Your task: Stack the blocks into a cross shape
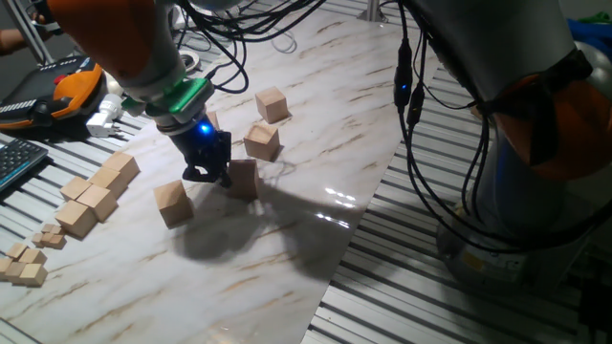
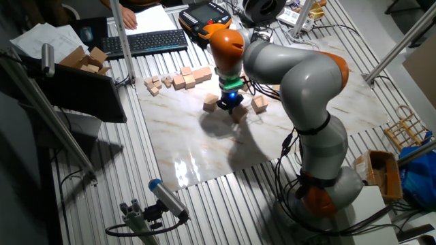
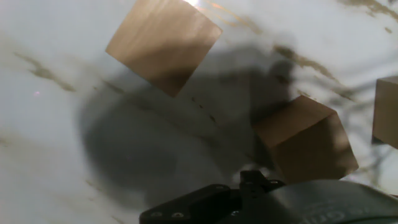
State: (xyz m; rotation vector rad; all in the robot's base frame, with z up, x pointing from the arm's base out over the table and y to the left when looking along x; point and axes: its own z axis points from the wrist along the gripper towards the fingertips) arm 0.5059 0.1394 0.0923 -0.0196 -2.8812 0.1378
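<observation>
While low over the marble board, gripper beside one block, touching or nearly so; jaws shut, holding nothing. Another block just left, two more behind. Row of joined cubes and small cubelets well apart at board's edge.

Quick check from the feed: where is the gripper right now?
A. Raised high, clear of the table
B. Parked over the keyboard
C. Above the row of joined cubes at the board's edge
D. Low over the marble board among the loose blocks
D: the gripper is low over the marble board, beside one block with another block close by; the row of joined cubes lies off to the side.
</observation>
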